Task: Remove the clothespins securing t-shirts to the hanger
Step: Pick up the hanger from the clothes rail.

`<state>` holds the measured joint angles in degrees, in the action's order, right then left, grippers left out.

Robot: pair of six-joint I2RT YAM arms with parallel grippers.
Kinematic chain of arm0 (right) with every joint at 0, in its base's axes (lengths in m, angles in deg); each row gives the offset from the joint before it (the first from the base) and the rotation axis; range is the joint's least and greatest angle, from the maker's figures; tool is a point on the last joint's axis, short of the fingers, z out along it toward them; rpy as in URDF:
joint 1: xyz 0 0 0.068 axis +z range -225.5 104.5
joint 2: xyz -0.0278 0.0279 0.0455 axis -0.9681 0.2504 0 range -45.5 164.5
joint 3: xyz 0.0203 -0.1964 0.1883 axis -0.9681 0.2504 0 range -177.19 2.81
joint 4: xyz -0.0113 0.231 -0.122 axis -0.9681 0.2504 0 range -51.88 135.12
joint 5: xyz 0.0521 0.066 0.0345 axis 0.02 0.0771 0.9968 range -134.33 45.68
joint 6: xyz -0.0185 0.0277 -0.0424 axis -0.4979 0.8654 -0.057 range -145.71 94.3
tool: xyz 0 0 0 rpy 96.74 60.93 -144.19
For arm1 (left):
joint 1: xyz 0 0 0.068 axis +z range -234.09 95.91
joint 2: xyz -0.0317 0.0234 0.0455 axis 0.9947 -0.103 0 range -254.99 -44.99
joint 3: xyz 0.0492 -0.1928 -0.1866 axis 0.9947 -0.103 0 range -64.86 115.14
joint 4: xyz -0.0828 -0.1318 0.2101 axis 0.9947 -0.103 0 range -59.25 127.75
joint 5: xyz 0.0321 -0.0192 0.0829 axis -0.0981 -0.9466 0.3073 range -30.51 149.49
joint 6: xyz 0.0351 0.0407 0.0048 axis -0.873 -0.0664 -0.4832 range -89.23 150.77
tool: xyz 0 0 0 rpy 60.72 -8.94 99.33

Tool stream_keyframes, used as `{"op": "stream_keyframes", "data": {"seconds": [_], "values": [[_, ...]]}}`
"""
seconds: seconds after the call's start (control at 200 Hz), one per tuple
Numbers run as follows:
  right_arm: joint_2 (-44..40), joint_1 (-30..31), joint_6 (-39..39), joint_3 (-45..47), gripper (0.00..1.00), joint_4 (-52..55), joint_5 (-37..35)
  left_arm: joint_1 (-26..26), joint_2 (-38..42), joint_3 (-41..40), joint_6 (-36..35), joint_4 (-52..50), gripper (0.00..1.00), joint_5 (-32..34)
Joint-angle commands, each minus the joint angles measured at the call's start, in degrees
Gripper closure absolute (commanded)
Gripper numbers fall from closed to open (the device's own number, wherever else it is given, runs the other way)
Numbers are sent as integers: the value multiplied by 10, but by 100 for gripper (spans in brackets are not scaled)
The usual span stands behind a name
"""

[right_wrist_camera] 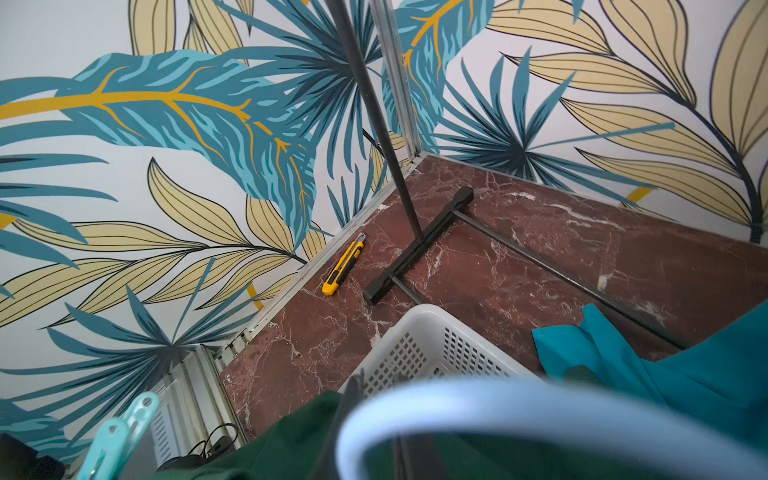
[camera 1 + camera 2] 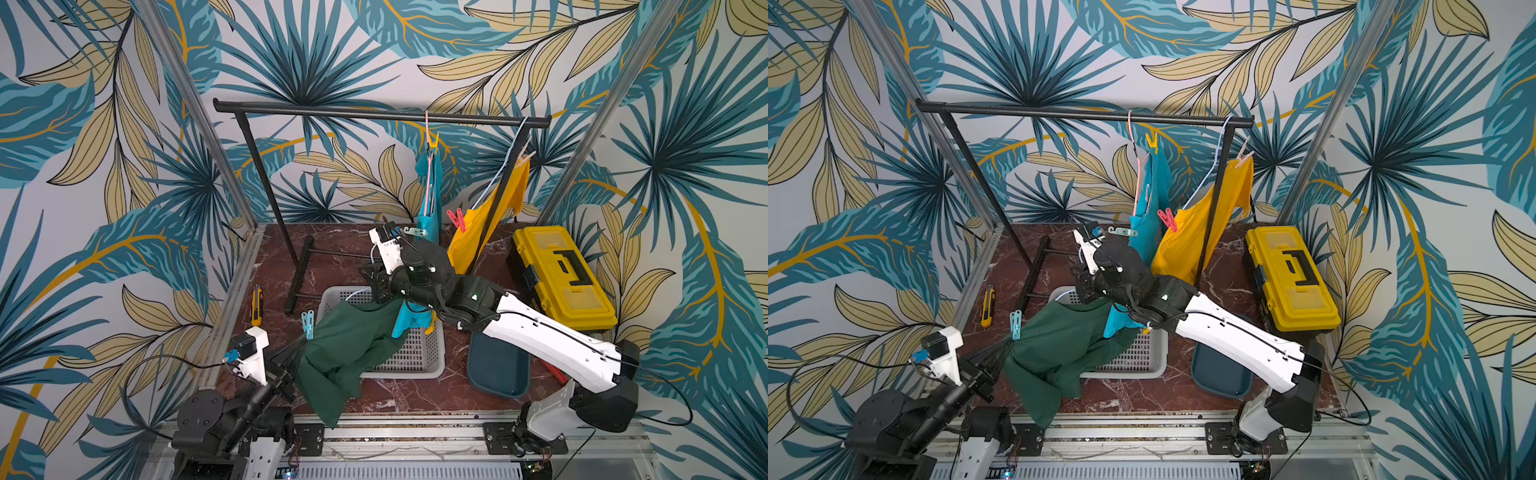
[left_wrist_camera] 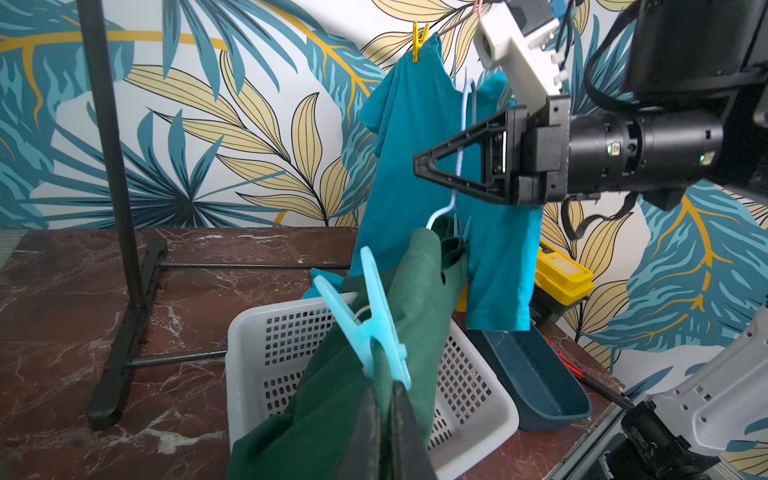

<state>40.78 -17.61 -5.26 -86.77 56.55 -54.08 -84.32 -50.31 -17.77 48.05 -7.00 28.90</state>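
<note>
Nearest, the left gripper is clamped on the dark green t-shirt, just beside a light blue clothespin pinned to it. The shirt drapes over the white basket on the bench. Above the basket, the right gripper is closed around the pale blue hanger. Farther back, on the black rail, hang the turquoise t-shirt with a yellow clothespin and the yellow t-shirt with a red-pink clothespin and a peach clothespin.

The dark green t-shirt, turquoise t-shirt and yellow t-shirt are contrasting brightly; the light blue clothespin and pale blue hanger are looking pastel; the worktop is showing red-brown marble veined white.
</note>
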Motion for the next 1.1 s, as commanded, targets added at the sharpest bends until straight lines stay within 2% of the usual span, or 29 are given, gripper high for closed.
{"op": "stream_keyframes", "data": {"seconds": [0.0,0.05,0.1,0.155,0.205,0.33,0.411,0.476,0.616,0.696,0.816,0.956,1.046,1.097], "values": [[-38,6,53,74,100,-25,-38,7,-34,13,12,62,96,91],[-54,6,55,101,100,-36,-48,6,-50,25,8,62,91,93],[-69,5,56,125,100,-43,-60,4,-66,40,6,62,82,96],[-83,5,55,148,100,-53,-70,0,-86,57,4,62,67,97],[-95,4,55,165,100,-65,-75,-1,-106,73,2,62,49,89],[-121,0,52,202,100,-105,-83,-5,-160,110,-4,56,14,59],[-129,-9,54,215,100,-113,-75,-6,-182,125,-7,56,1,36],[-133,-16,58,220,100,-113,-71,-6,-190,133,-19,51,0,20],[-139,-22,53,231,100,-122,-65,-7,-218,166,-31,8,1,31],[-139,-22,42,231,100,-120,-69,-6,-255,191,-10,-16,0,2],[-138,-24,37,234,100,-121,-71,-7,-302,208,37,-23,1,-82],[-131,-23,43,237,100,-113,-77,-6,-330,219,65,-25,0,-122],[-129,-23,46,241,100,-118,-76,-6,-355,231,77,-61,0,-111],[-128,-23,46,242,100,-120,-78,-7,-369,233,82,-68,0,-132]]}}
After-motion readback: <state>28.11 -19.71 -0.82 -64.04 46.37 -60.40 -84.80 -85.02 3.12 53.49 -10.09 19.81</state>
